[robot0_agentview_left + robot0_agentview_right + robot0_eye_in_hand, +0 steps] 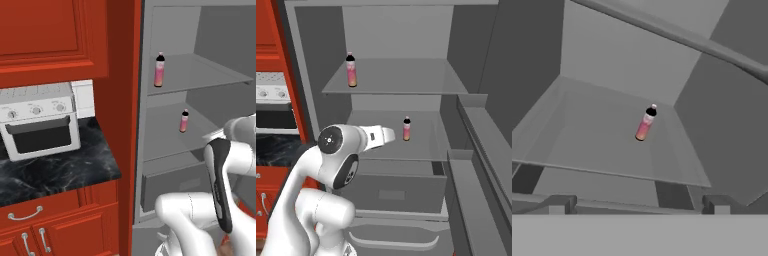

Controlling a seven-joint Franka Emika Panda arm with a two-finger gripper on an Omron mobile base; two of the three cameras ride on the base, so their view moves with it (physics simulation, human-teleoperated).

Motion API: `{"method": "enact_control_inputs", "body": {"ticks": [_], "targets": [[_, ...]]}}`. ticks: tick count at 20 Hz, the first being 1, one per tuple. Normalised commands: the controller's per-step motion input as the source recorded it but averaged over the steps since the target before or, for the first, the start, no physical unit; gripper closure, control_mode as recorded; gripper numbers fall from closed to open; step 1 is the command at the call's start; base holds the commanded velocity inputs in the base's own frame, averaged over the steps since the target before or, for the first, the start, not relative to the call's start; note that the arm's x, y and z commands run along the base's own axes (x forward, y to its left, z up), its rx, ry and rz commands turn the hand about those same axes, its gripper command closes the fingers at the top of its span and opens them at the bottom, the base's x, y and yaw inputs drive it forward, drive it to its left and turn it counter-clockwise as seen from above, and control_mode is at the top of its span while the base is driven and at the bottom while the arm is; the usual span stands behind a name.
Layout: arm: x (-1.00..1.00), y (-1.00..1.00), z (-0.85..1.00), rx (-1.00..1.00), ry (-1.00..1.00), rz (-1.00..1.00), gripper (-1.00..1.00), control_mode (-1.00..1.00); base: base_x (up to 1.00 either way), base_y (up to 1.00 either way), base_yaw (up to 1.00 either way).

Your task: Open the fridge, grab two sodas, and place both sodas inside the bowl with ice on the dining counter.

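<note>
base views flank open fridge, hand view nearer

Two soda bottles stand in the one open fridge — the upper bottle on the top shelf, the lower bottle on the shelf below. That makes two grey shelves, with one drawer under them. Beside the fridge there is one white toaster oven on one black counter — and three curved cabinet handles show on the red fronts beneath it.
</note>
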Motion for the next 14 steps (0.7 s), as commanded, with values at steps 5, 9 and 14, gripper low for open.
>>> {"method": "enact_control_inputs", "body": {"ticks": [5,9,14], "targets": [[0.43,0.0,-0.41,0.11,-0.17,-0.2,-1.0,-1.0,0.0,0.0,0.0],[0.54,0.01,-0.15,0.05,-0.1,-0.28,-1.0,-1.0,0.0,0.0,0.0],[0.7,-0.14,-0.05,0.02,0.0,-0.17,-1.0,-1.0,0.0,0.0,0.0]]}}
